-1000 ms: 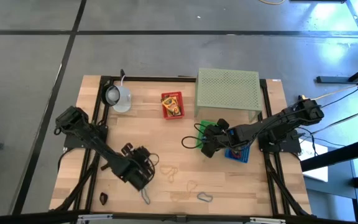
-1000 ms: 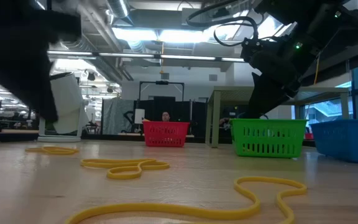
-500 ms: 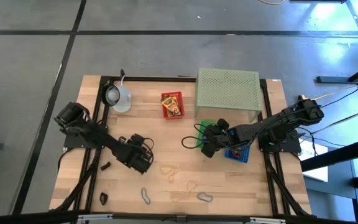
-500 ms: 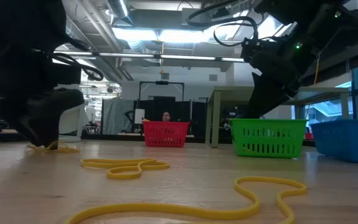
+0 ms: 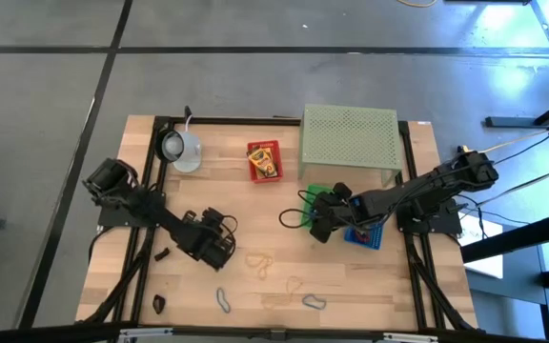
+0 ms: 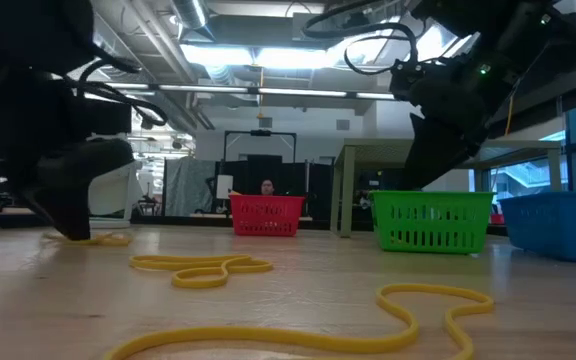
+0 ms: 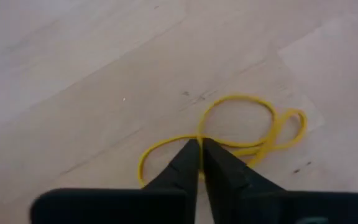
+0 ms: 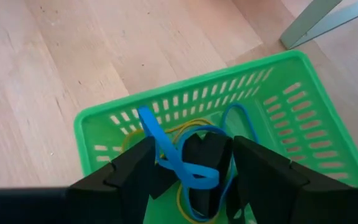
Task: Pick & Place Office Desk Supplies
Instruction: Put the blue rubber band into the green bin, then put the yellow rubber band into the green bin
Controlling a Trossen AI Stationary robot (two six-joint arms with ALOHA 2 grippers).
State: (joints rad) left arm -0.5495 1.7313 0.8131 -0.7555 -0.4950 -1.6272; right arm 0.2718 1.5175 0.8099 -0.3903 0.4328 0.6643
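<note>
yellow band: a thin yellow rubber band (image 7: 241, 127) lies flat on the bare wood of the table (image 5: 284, 205), folded into a large loop and a smaller one that overlap; in the high view it is hidden under my left pincer, just beside another pale band (image 5: 260, 260)
left pincer: my left pincer (image 7: 199, 149) is down at the table with its two fingers pressed together, the tips meeting right on the strand where the loops cross; I judge the band is pinched, though it sits flat
step in hand: picking the yellow band, the grasp made and the lift not yet begun
next move: a straight, slow raise to check the band comes up with me, then a carry across the table to the green basket (image 8: 303, 112); a limp band can slip from the tips, so I would not jerk it
right pincer: my right pincer (image 8: 194, 158) hangs over the green basket with its fingers apart, a blue band (image 8: 179, 155) draped between them and holding nothing firmly that I can see
basket: it already holds blue and yellow bands and something dark; it sits beside the pale green perforated stand (image 5: 349, 138)
other supplies: a yellow printed box (image 5: 263, 159) near the middle back, small dark clips (image 5: 160, 302) and grey loops (image 5: 314, 301) toward the front edge, all untouched
</note>
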